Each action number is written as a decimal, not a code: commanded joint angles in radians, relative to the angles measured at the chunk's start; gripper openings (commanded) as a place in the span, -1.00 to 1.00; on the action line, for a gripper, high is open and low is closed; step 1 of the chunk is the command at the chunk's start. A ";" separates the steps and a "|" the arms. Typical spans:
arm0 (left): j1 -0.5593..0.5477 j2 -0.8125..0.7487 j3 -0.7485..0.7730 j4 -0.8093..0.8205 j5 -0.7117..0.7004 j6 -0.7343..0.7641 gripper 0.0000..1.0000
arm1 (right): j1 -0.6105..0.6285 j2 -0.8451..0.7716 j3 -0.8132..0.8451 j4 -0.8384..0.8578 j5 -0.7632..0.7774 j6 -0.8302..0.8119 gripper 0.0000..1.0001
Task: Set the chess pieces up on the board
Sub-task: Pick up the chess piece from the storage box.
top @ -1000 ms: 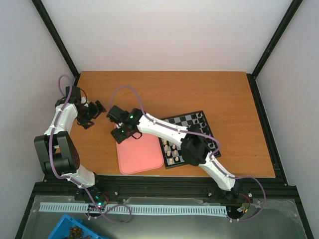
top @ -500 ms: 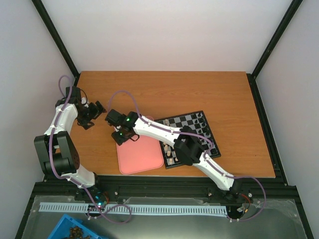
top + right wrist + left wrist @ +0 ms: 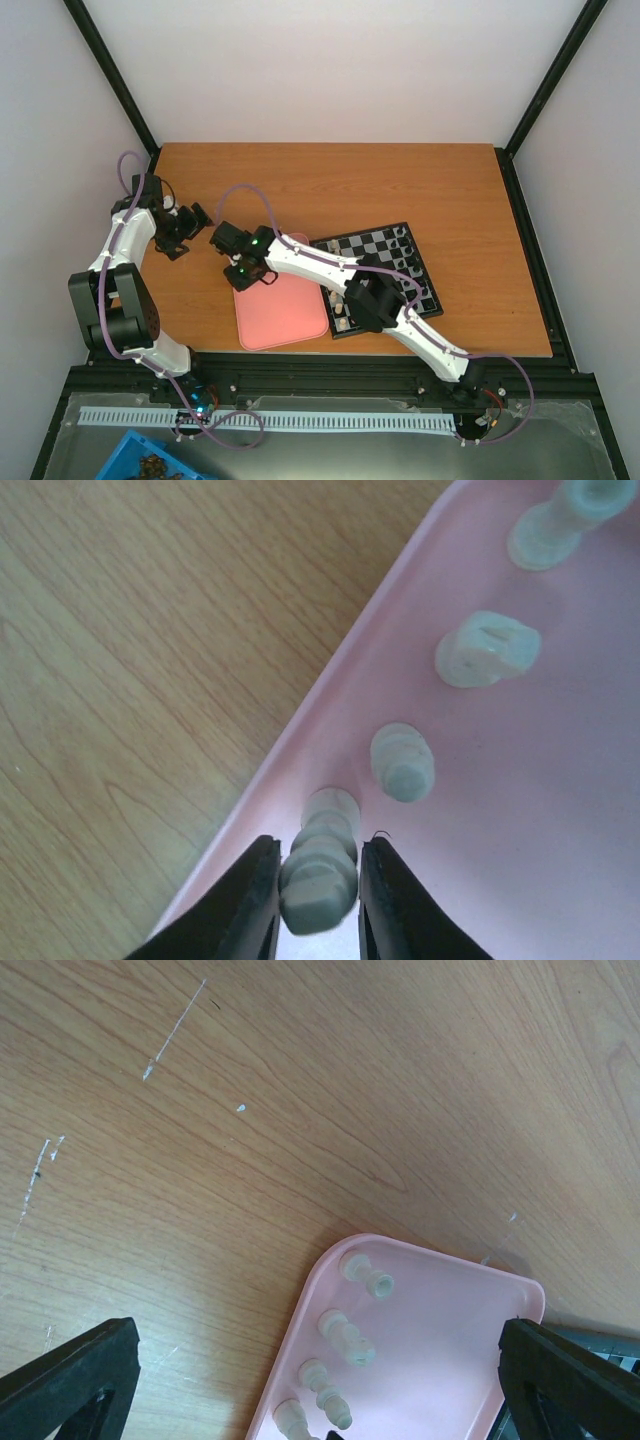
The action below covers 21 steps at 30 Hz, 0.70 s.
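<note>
1. Found right claw [image 3: 318,848] clenched on one cream chess piece [image 3: 318,875], a finger [image 3: 240,910] pressed to each side, just inside the rim of the pink tray [image 3: 520,810].
2. Recorded that piece's long axis as running in line with the fingers, one end toward the tray rim. Could not tell head from base.
3. Counted three more chess pieces [image 3: 402,762] in a row along the same rim, the nearest just beside the held one, not touching it.
4. Found left claw [image 3: 188,228] released, fingers [image 3: 60,1375] spread wide, grasping nothing. Hangs over bare bench [image 3: 300,1080] near the tray's far corner.
5. Located board [image 3: 380,245] just right of the tray, turned askew to the bench edge and partly hidden under the right arm. Could not tell whether board and tray touch.
6. Noted cream pieces [image 3: 345,318] standing on the board's near-left squares and dark pieces [image 3: 404,238] at its far-right corner.
7. Logged bench surface as orange-brown wood grain with pale scratches [image 3: 175,1040].
8. Logged plain white walls [image 3: 330,70] on three sides, black frame posts [image 3: 110,75] at the corners and a blue bin [image 3: 135,462] below the front rail.
</note>
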 commanded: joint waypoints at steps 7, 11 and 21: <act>0.004 -0.003 -0.002 0.020 0.014 0.015 0.99 | -0.005 0.001 0.029 -0.015 0.006 0.007 -0.81; 0.004 0.001 0.001 0.018 0.014 0.015 0.99 | -0.006 -0.030 0.025 -0.036 0.029 0.005 -0.89; 0.004 0.001 0.002 0.018 0.015 0.016 0.99 | -0.029 -0.291 -0.199 -0.050 0.115 -0.013 -0.89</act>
